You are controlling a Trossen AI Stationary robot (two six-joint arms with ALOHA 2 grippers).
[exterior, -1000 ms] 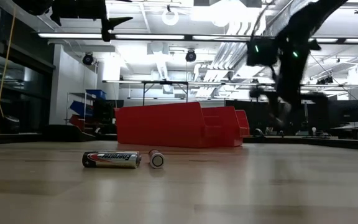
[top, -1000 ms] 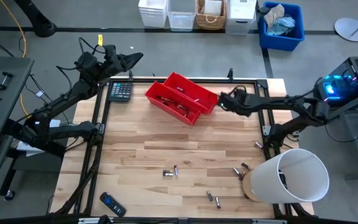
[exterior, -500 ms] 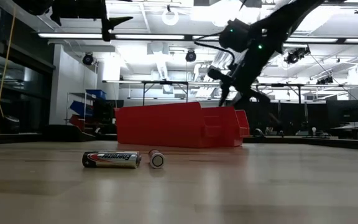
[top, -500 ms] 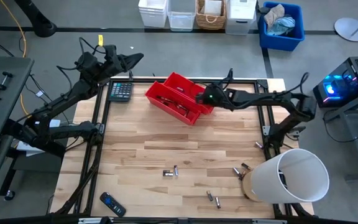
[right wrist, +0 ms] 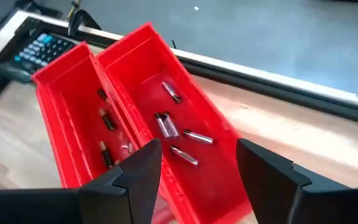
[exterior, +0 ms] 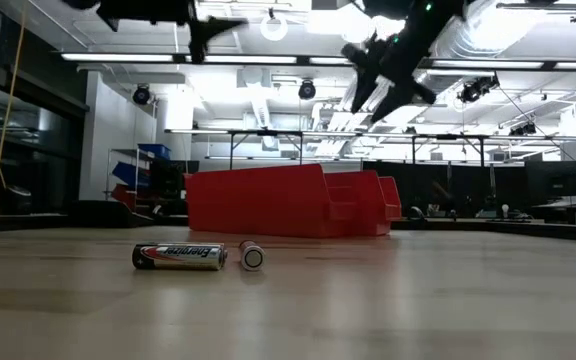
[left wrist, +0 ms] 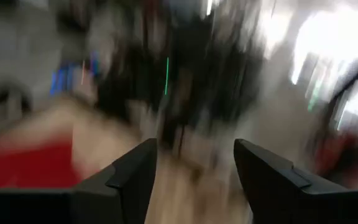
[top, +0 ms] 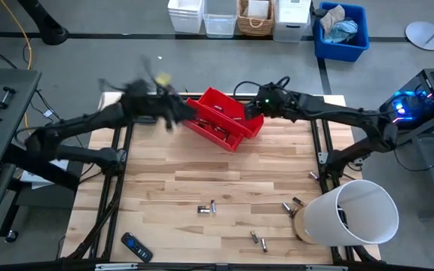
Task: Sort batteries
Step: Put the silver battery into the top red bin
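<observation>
High view shows the wooden bench (top: 202, 181) with a big white cylinder (top: 355, 213) lying at its right front corner; two red bins (top: 218, 119) stand side by side at the back, and a black remote control (top: 136, 245) lies at the front left; a calculator (right wrist: 35, 51) lies just beside the bins. The right gripper (top: 256, 104) hangs above the bins; in its wrist view the jaws are spread with nothing between them, and several batteries (right wrist: 173, 134) lie inside both bins. The left gripper (top: 173, 114) is near the bins' left end, its jaws spread and empty. More batteries (top: 206, 208) lie loose on the front of the bench, well apart from the bins. I judge one drop is finished; the next move calls for reaching to a loose battery and pinching it.
</observation>
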